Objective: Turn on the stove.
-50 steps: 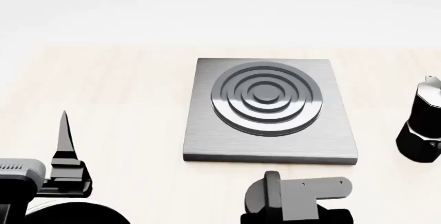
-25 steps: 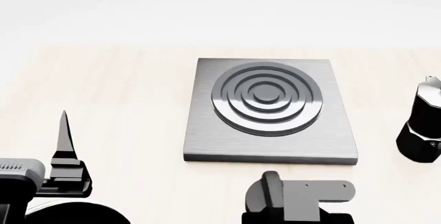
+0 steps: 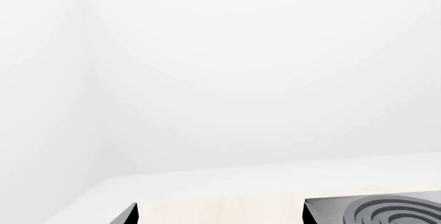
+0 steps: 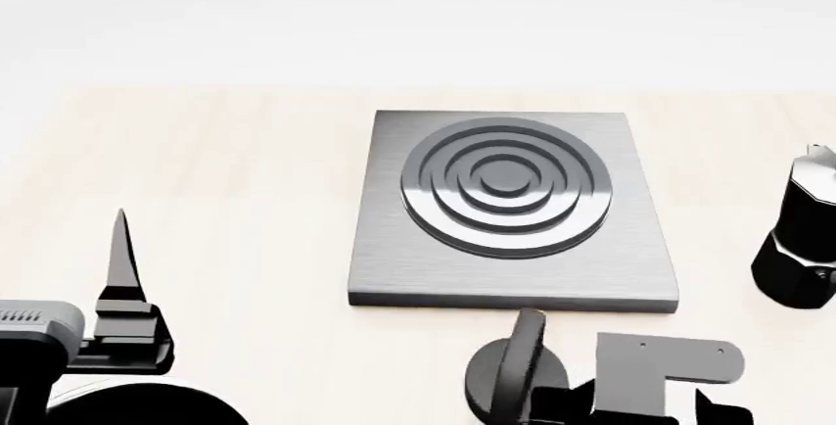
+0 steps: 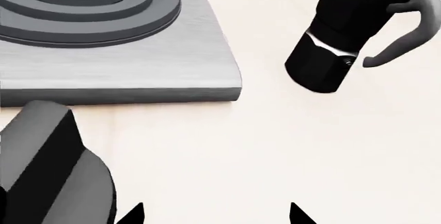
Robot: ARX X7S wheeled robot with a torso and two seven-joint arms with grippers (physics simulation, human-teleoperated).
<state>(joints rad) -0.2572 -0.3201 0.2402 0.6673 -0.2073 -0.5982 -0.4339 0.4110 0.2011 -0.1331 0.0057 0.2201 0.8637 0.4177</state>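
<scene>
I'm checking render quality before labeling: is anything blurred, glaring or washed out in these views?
Head view: sharp, soft even light, stove shows mild brushed sheen. Left wrist view: mostly blank white wall, nearly featureless. Right wrist view: crisp, moka pot has small highlights; the knob looms large up close.

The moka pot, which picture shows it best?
The right wrist view: the moka pot shows nearly whole there, body and curved handle, beside the stove. The head view cuts it off at the edge. The left wrist view doesn't show it at all.
</scene>
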